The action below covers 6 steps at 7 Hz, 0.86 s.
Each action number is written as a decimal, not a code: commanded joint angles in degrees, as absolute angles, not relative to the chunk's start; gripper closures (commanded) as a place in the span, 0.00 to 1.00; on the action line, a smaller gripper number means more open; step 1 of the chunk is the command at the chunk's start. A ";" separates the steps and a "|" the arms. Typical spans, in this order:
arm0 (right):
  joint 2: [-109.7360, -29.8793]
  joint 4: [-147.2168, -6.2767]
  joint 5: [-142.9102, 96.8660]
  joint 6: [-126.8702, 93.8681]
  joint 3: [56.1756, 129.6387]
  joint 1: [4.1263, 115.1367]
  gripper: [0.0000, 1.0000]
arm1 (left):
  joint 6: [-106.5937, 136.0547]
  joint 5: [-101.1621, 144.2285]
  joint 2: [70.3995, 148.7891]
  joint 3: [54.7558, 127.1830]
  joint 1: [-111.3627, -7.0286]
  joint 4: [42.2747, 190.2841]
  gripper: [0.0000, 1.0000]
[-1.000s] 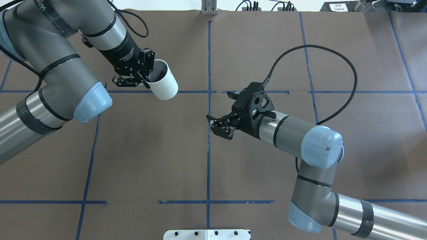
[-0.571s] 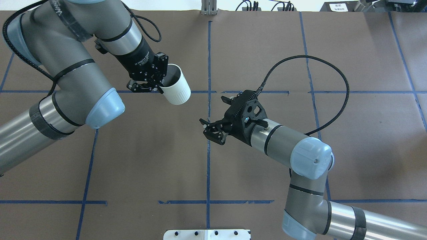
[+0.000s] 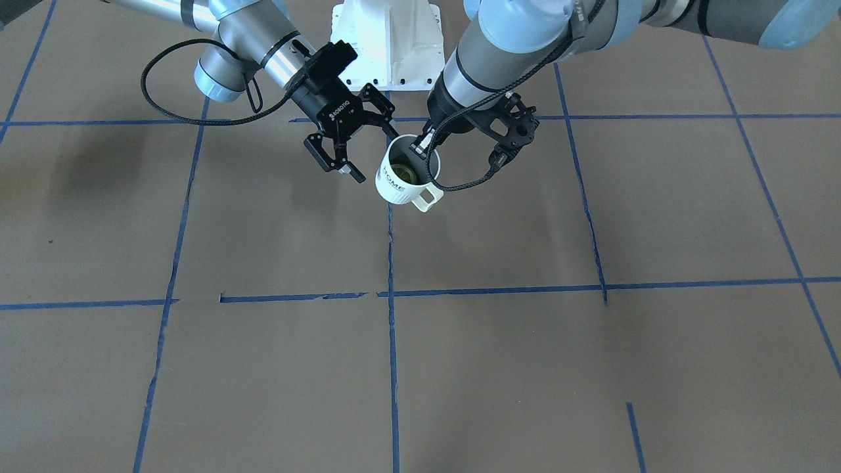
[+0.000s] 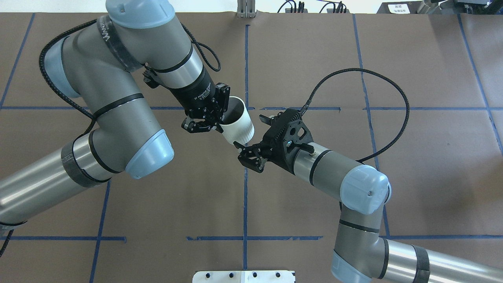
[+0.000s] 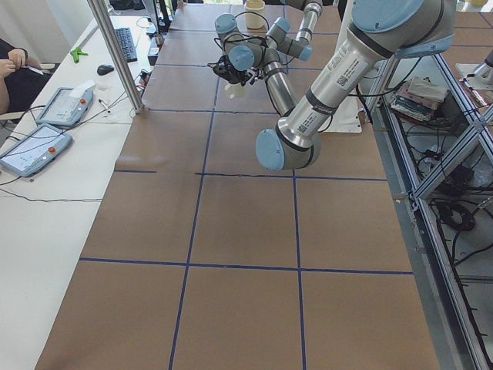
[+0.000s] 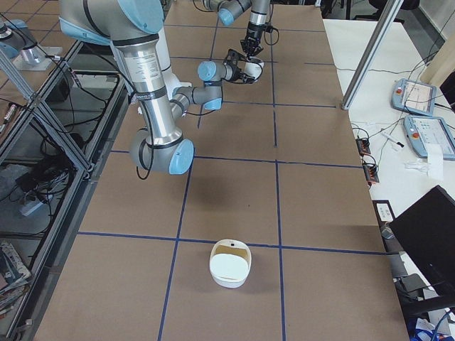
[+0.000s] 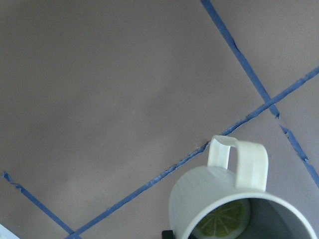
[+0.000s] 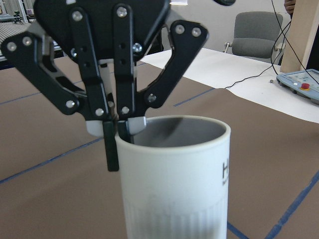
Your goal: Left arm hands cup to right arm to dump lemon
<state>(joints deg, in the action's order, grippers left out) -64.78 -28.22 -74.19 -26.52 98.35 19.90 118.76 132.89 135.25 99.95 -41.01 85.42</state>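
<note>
Lemon (image 3: 403, 173) inside midair white cup (image 3: 394, 188)

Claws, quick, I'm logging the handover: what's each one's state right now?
Left claw: closed on the rim of the cup.
Right claw: open, holding nothing.

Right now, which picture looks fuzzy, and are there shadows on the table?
Right wrist view: the cup has a fuzzy ribbed bottom, while the left gripper, jaws pinching its rim, looks sharp. Front-facing view: a soft dark shadow lies on the table at the picture's left. Left wrist view: the frame cuts off the cup.
</note>
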 commanded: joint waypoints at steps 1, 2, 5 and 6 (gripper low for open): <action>-64.78 -28.21 -74.18 -26.37 98.35 19.95 0.01 | 120.67 132.89 135.53 100.11 -40.00 87.70 1.00; -64.78 -28.21 -74.18 -26.37 98.35 19.95 0.01 | 121.80 132.98 135.96 100.11 -39.90 88.32 1.00; -64.78 -28.21 -74.18 -26.37 98.35 19.95 0.01 | 121.90 132.98 136.23 100.28 -39.29 88.42 0.99; -64.78 -28.21 -74.09 -26.37 98.35 19.95 0.01 | 121.99 133.07 136.23 100.46 -39.20 88.68 0.99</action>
<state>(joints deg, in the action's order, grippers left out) -64.78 -28.21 -74.16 -26.37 98.35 19.95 121.91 133.00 136.22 100.27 -39.31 88.46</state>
